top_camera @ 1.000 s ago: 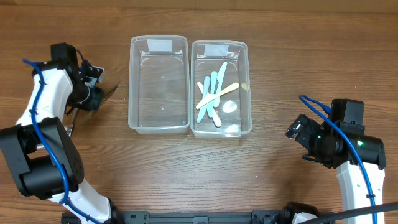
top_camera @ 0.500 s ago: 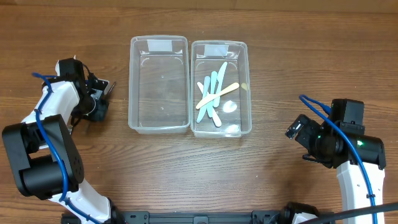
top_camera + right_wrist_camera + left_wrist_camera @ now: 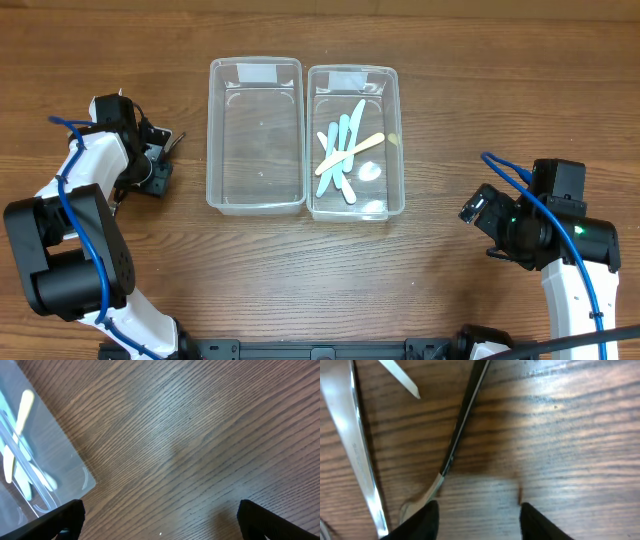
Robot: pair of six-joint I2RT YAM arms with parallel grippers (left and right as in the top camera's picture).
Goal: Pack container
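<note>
Clear plastic forms both tubs: the empty container (image 3: 255, 140) is the landmark, and the filled container (image 3: 356, 70) sits flush against its right wall, holding a loose heap of pale blue and cream plastic cutlery (image 3: 343, 150).

The pieces not yet packed lie on the table (image 3: 320, 280) to the left of the empty container, close under the left gripper (image 3: 480, 520). Its wrist view shows a black-handled utensil (image 3: 464, 420) lying flat, its slim handle turning to bright metal near the left finger. Beside that is a longer all-metal utensil (image 3: 357, 445), and a white pointed tip (image 3: 400, 380) that I cannot identify.

The left gripper is spread with only bare wood between its fingers. The right gripper (image 3: 167, 525), well to the right of the empty container, is also released and carries nothing.

By my reading these utensils are light and rigid. They are also thin, smooth and pressed flat to the wood, so they will tend to skid or roll away from closing fingers. The black handle looks the best hold: pinch across its narrow width near mid-length, where it should balance, not on the polished metal end. Little squeeze should be needed, and nothing here seems fragile.
</note>
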